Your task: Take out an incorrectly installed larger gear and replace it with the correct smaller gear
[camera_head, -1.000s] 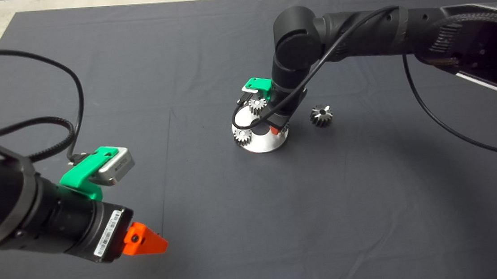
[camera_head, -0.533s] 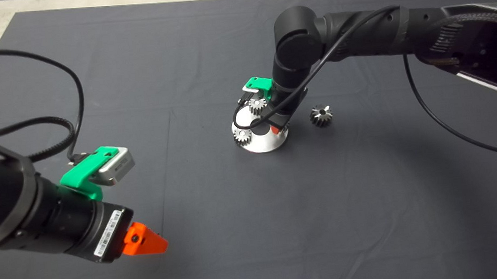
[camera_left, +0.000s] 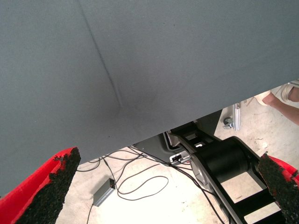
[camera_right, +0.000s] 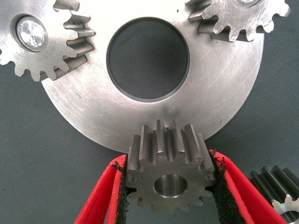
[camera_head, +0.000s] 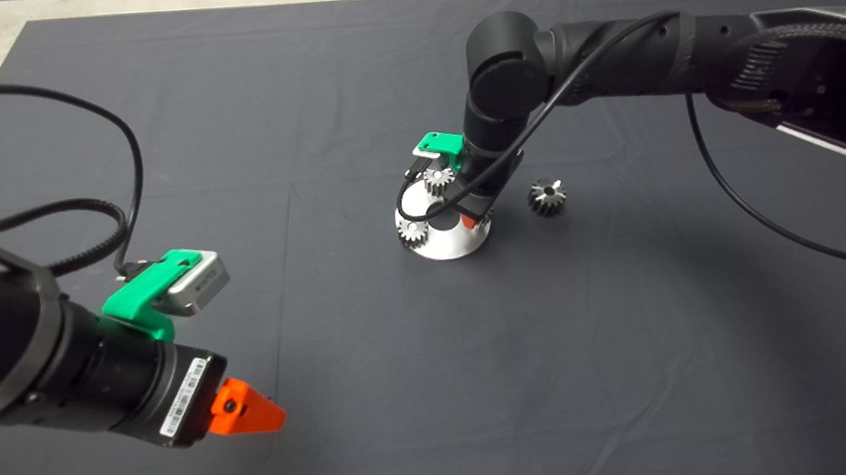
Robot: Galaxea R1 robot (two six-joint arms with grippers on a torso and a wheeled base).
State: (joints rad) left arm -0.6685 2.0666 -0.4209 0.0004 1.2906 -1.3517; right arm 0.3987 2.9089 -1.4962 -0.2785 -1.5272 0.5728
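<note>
My right gripper [camera_right: 169, 162] is shut on the smaller gear [camera_right: 170, 175], a grey flat-faced gear with a round centre hole, holding it at the rim of the round silver plate [camera_right: 140, 119]. In the head view, the right gripper [camera_head: 471, 218] stands over the plate's right side [camera_head: 445, 245] and hides the smaller gear. Two light silver gears [camera_head: 439, 181] [camera_head: 412, 231] sit on the plate. The larger gear [camera_head: 546, 196], with long bright teeth, lies on the mat to the right of the plate, and part of it [camera_right: 279, 196] shows in the right wrist view. My left gripper [camera_head: 248, 410] hangs open at the lower left.
The plate has a big round hole [camera_right: 147, 58] in its middle. The right arm's black cable [camera_head: 766, 223] loops over the mat on the right. The left wrist view shows the mat's edge [camera_left: 154, 135], cables and the robot's base on the floor, and a person's shoe [camera_left: 285, 93].
The right arm has shifted very slightly over the plate. The gears, the plate and the left arm have not moved.
</note>
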